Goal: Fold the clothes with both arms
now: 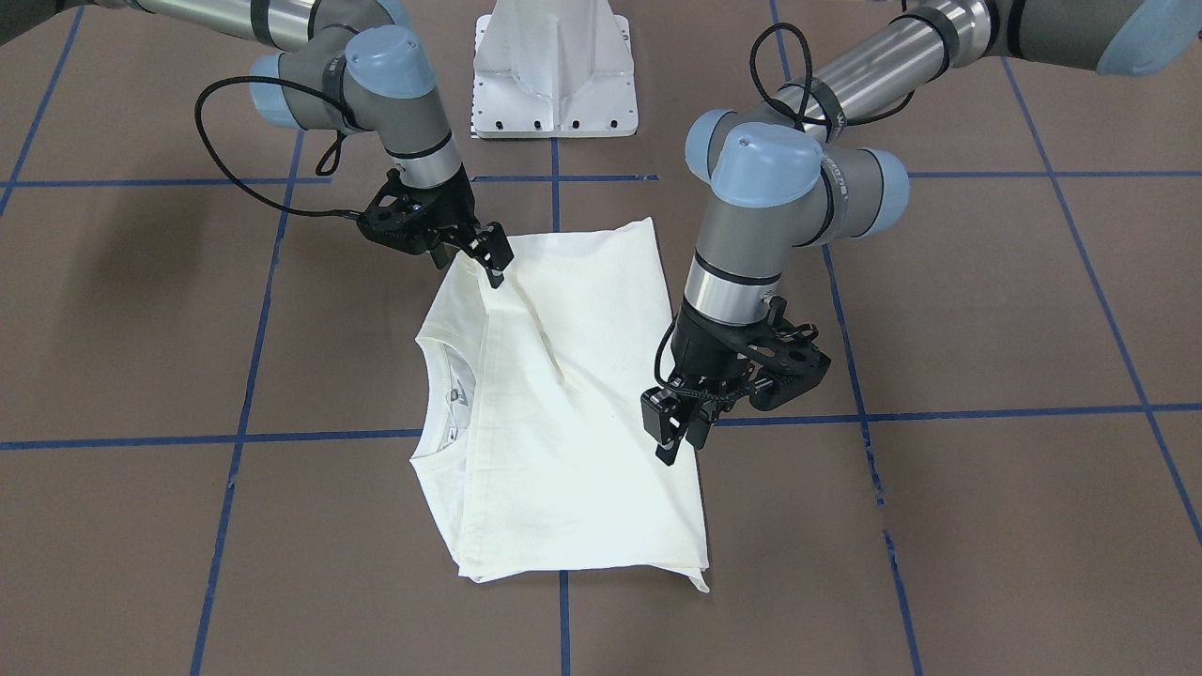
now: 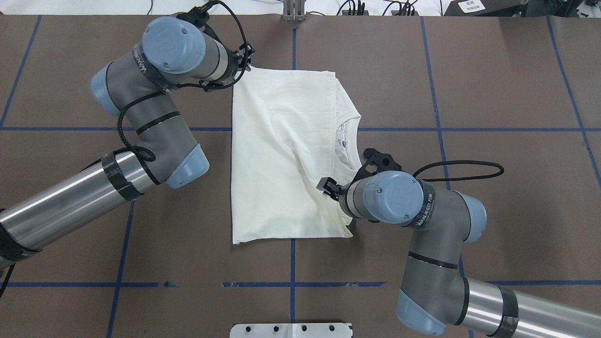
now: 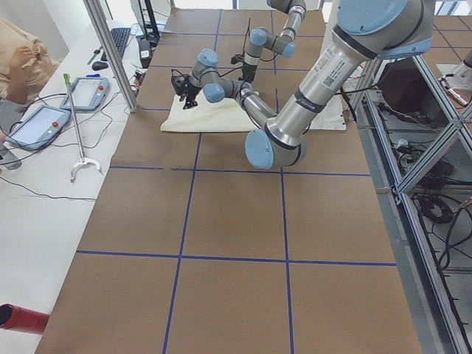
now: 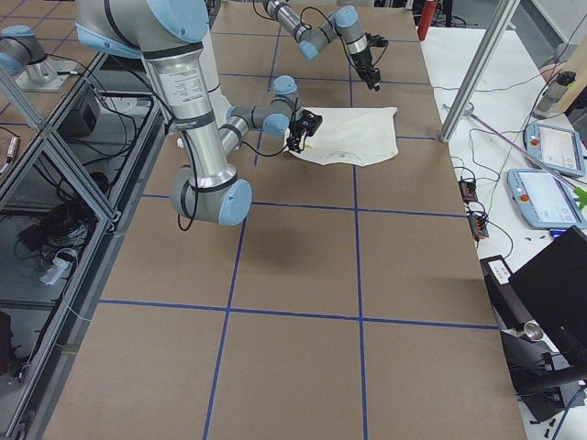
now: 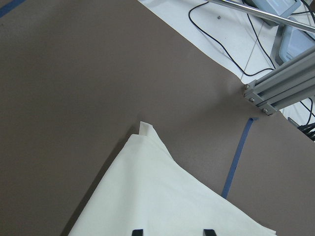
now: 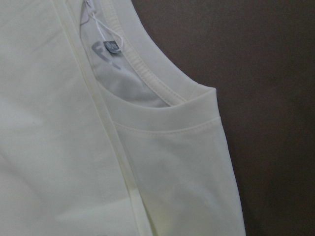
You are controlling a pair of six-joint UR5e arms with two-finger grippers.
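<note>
Black band [image 2: 425,210] on right arm [image 2: 436,263]: white lettering, reads approximately "WANJEED". Shirt neck label [image 6: 106,49]: print illegible.

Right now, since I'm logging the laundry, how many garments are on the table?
1: a cream-white T-shirt, folded, lying mid-table, with the left end effector and the right end effector near opposite corners. Anything underneath it would be hidden.

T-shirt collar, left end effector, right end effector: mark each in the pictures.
T-shirt collar [image 6: 147,71]: right wrist view, on the ribbed band.
left end effector [image 1: 681,443]: front-facing view, midway between its fingertips.
right end effector [image 1: 493,268]: front-facing view, midway between its fingertips.
</note>
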